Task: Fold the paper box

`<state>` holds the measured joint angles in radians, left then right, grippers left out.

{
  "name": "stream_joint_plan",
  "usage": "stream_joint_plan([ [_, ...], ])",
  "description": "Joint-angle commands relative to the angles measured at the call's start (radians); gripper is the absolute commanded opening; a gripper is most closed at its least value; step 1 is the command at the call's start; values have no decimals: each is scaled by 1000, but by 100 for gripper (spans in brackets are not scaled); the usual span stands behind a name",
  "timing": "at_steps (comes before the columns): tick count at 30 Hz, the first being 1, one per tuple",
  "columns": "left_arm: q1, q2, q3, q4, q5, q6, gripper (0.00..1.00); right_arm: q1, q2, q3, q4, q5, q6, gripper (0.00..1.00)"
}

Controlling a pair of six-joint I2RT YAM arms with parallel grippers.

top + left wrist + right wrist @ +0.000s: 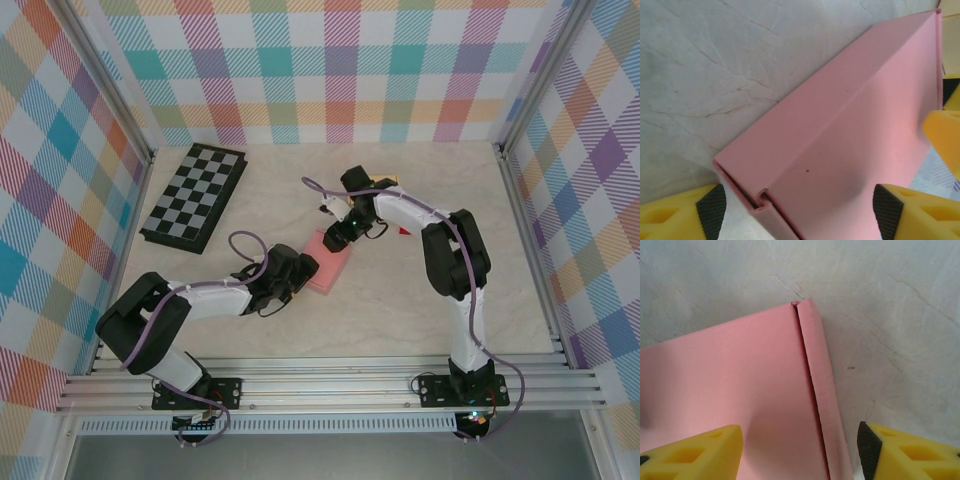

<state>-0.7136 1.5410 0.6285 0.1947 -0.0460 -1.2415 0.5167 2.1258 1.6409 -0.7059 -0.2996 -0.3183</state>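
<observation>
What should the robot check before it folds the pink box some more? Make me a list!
1. Left gripper open, one finger on each side of the pink box: ok.
2. Right gripper open over the box's folded edge: ok.
3. Box resting on the table: ok.
4. Pads touching the box: cannot tell.
5. Checkerboard lying apart from the box: ok.
</observation>
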Motion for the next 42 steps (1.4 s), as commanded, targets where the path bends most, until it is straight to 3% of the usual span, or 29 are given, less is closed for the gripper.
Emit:
stream_joint_plan([
  [1,-16,33,34,23,-11,10,74,-4,-5,-45,16,-54,25,63],
  [7,-16,57,75,-6,-40,42,53,-4,-53,-131,75,-78,66,61],
  [10,-8,62,97,-22,-55,70,46,-4,-86,-163,107,-97,144,55],
  [17,64,107,241,-99,21,208,47,-4,-203,-272,283,-72,500,51],
  [23,143,179,373,-124,107,344,47,-5,-251,-265,342,37,715,51],
  [34,302,414,694,-194,297,545,47,-4,-74,16,324,128,772,51],
  [42,397,567,911,-288,343,647,47,-4,87,195,314,147,761,51],
])
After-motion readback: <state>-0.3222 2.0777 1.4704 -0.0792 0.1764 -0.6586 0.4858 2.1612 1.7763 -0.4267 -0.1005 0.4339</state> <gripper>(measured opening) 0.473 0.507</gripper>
